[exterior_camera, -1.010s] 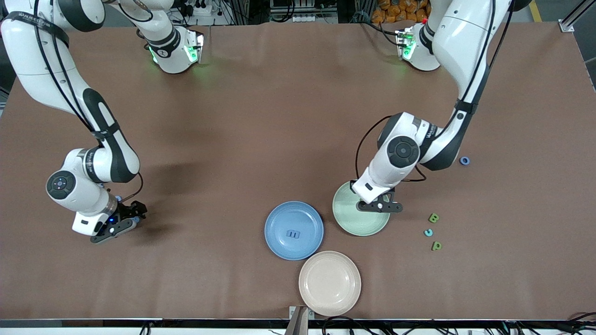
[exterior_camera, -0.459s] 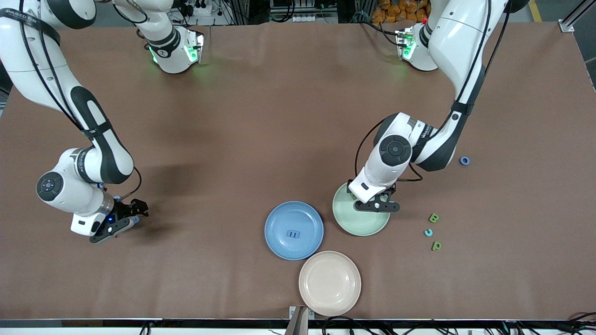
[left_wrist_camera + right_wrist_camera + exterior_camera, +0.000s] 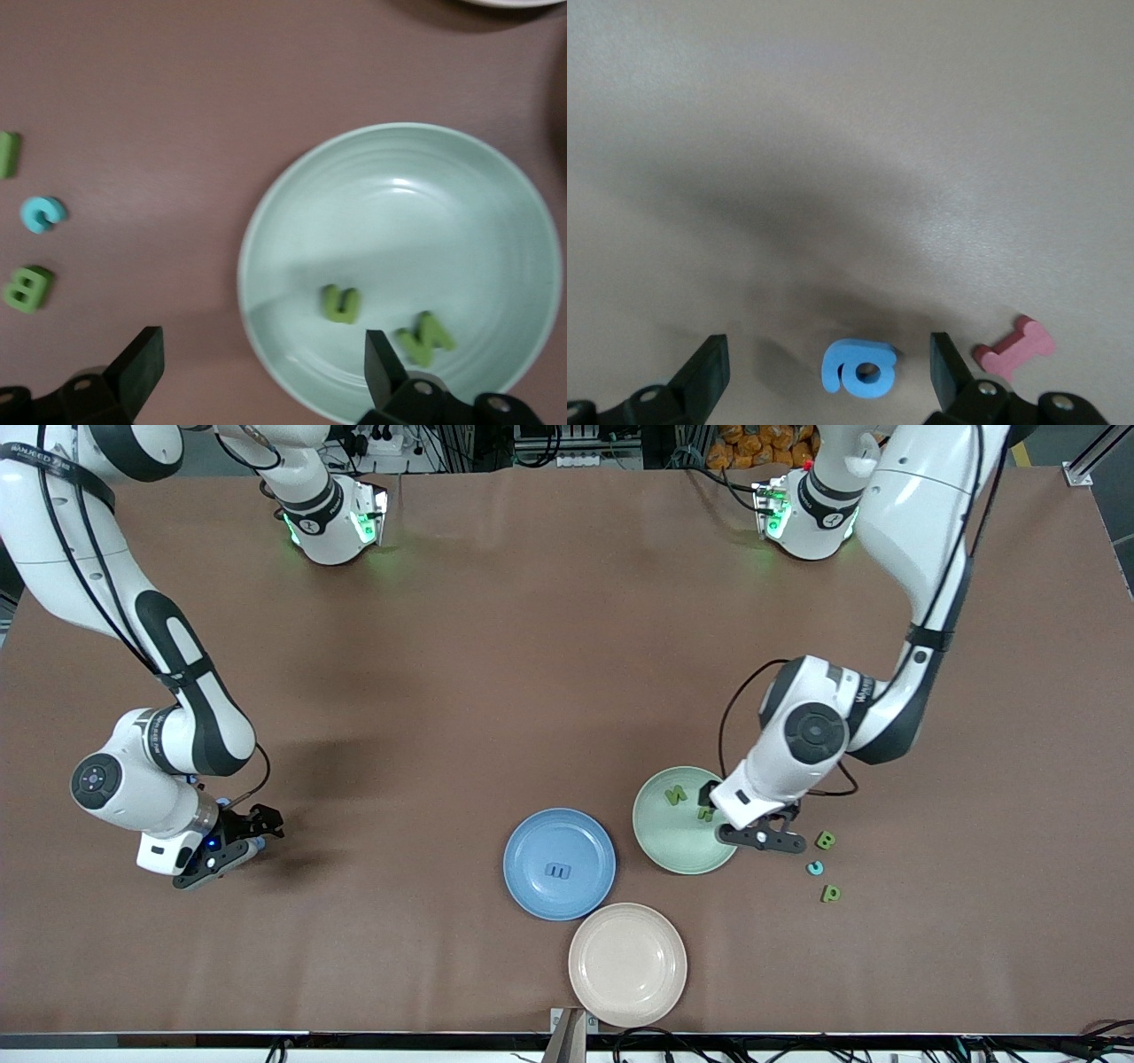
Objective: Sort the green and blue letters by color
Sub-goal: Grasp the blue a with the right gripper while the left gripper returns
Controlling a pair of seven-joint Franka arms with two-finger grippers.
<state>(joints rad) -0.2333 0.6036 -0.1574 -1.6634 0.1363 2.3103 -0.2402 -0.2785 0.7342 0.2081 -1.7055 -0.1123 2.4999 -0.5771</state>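
— Letters first: where do they lie, taking the green plate [image 3: 657, 841] as the mark, from the front?
— Two green letters [image 3: 677, 795] lie in it. Just beside it toward the left arm's end sit a green B [image 3: 826, 839], a blue C [image 3: 814, 867] and a green P [image 3: 830, 893]. A blue E [image 3: 558, 871] lies on the blue plate [image 3: 532, 895] close beside it; the beige plate [image 3: 627, 964] is nearer the camera.
— And the left gripper [image 3: 760, 838]?
— Over the plate's rim on the B side. The right gripper [image 3: 232, 849] is well apart, low at the right arm's end.
— Left wrist view?
— Fingers [image 3: 137, 363] spread wide, holding nothing; plate [image 3: 266, 230], its two green letters [image 3: 340, 303], and B [image 3: 27, 289], C [image 3: 42, 213] beside it.
— Right wrist view?
— Fingers [image 3: 707, 370] wide apart, empty, with a blue letter [image 3: 859, 368] between them on the table and a red piece [image 3: 1015, 348] beside.
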